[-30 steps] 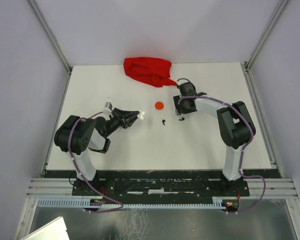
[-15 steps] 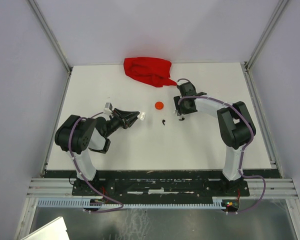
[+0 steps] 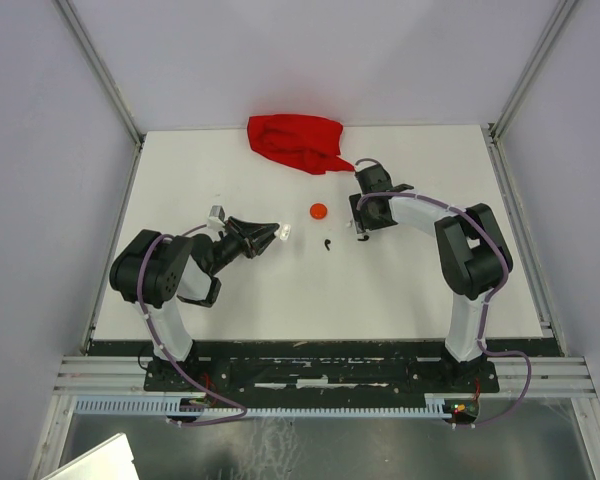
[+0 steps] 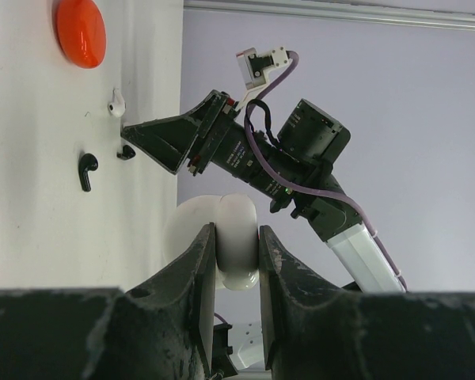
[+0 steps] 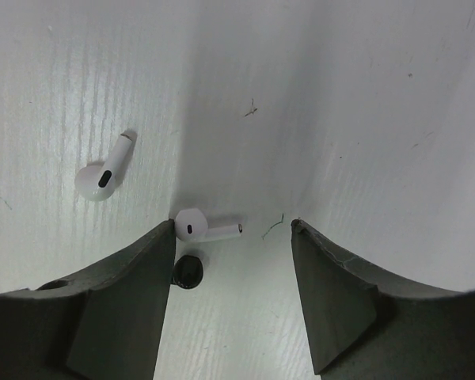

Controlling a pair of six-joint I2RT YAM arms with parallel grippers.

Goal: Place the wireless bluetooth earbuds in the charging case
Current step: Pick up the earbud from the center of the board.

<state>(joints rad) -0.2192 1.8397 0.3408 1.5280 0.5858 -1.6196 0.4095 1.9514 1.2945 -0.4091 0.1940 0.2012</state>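
My left gripper (image 3: pixel 277 232) is shut on a round white charging case (image 4: pixel 236 245) and holds it above the table, left of centre. My right gripper (image 5: pixel 232 226) is open and points down at the table. A white earbud (image 5: pixel 202 227) lies between its fingers, against the left finger. A black earbud (image 5: pixel 188 271) lies just in front of it by the same finger. A second white earbud (image 5: pixel 104 170) lies further left. Another black earbud (image 3: pixel 326 244) lies on the table between the two grippers; it also shows in the left wrist view (image 4: pixel 87 170).
An orange-red disc (image 3: pixel 318 210) lies on the table behind the black earbud, between the arms. A crumpled red cloth (image 3: pixel 295 142) lies at the back edge of the white table (image 3: pixel 310 290).
The right gripper has shifted very slightly to the right over the earbuds. The left arm holds the white case in the same place.
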